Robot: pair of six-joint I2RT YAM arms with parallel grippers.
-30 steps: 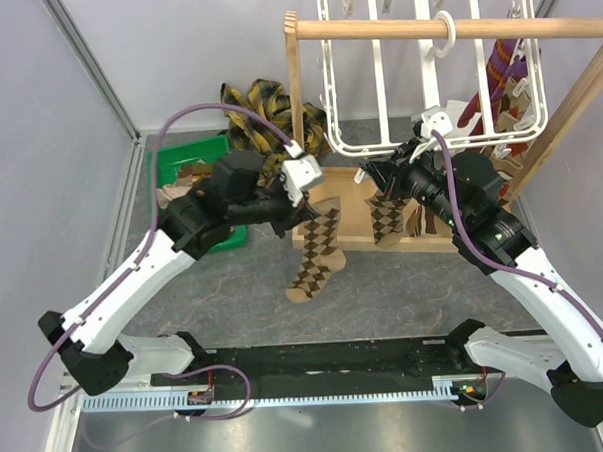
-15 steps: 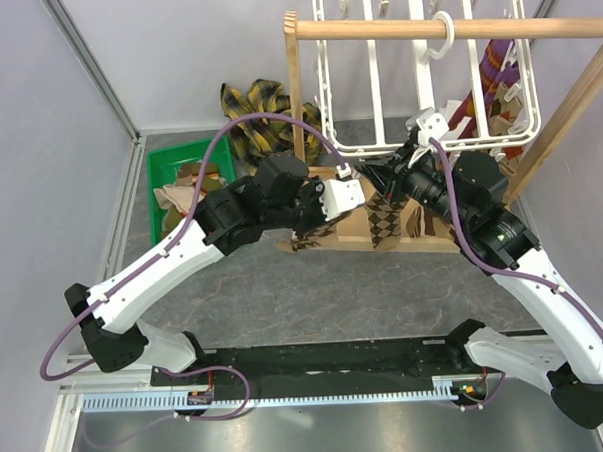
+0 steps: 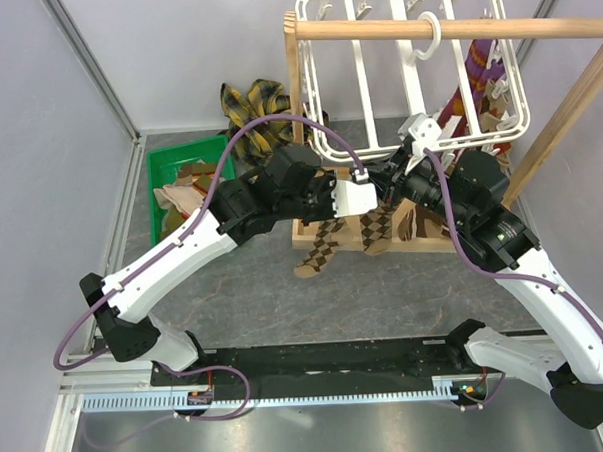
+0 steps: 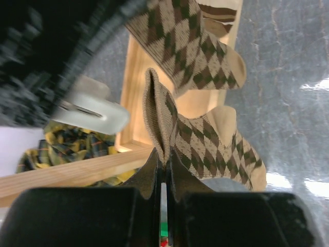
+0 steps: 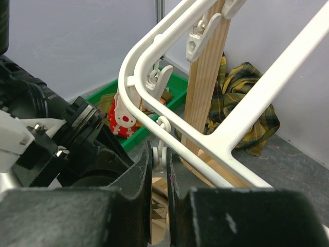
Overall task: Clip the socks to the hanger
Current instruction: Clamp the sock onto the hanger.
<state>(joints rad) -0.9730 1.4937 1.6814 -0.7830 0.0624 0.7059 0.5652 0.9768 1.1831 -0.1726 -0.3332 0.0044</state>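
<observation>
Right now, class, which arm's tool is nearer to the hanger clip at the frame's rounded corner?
Right. The right tool pinches that clip under the white hanger's corner; the left tool is alongside, shut on an argyle sock.

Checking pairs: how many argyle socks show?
2 argyle socks: one pinched in the left gripper; the other just beside it, by the wooden tray. More may be hidden.

1. The left arm [image 3: 183, 253] stretches forward and rightward, elbow raised.
2. The left gripper [image 4: 163, 177] has its jaws pressed to a thin slit.
3. The right arm [image 3: 544, 285] leans forward-left.
4. The right gripper [image 5: 159, 164] has its jaws nearly closed, near the left gripper.
</observation>
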